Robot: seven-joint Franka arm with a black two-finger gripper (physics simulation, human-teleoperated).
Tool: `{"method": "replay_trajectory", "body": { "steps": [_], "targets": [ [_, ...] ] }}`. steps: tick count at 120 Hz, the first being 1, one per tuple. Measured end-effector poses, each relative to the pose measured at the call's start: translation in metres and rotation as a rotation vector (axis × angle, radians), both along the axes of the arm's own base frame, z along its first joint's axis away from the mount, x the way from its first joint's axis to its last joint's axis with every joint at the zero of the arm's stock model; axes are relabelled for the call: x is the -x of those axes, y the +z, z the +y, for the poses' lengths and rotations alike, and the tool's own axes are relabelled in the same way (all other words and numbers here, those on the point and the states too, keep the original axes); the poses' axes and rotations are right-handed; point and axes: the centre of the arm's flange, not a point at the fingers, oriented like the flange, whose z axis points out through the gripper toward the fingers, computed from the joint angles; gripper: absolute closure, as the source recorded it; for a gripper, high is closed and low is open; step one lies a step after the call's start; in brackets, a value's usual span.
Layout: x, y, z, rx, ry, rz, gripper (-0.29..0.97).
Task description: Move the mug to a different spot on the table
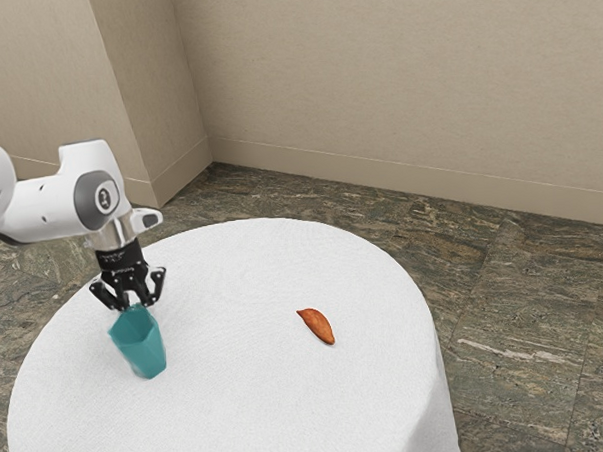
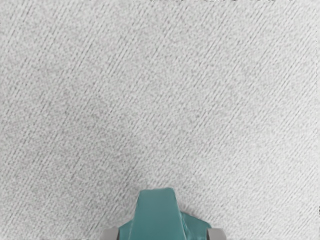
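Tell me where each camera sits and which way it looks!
Exterior view: sits beside the arm, above the table, looking down across it toward the room's corner; the arm and gripper reach in from the exterior view's left.
Wrist view: sits at the arm's end, looking down at the table past the mug; grey fingertips show beside the mug.
Both share the teal mug, gripped at its rim, and the white table.
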Motion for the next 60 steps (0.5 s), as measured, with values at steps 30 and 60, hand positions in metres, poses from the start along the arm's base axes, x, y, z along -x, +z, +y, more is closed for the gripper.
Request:
{"method": "replay_trajectory", "body": {
  "steps": [30,60],
  "targets": [
    [-0.003,0.03,-0.004,-0.013,-0.024,-0.047,0.65],
    [-0.014,0.052,-0.047,-0.022,-0.095,-0.092,0.76]
  ]
}}
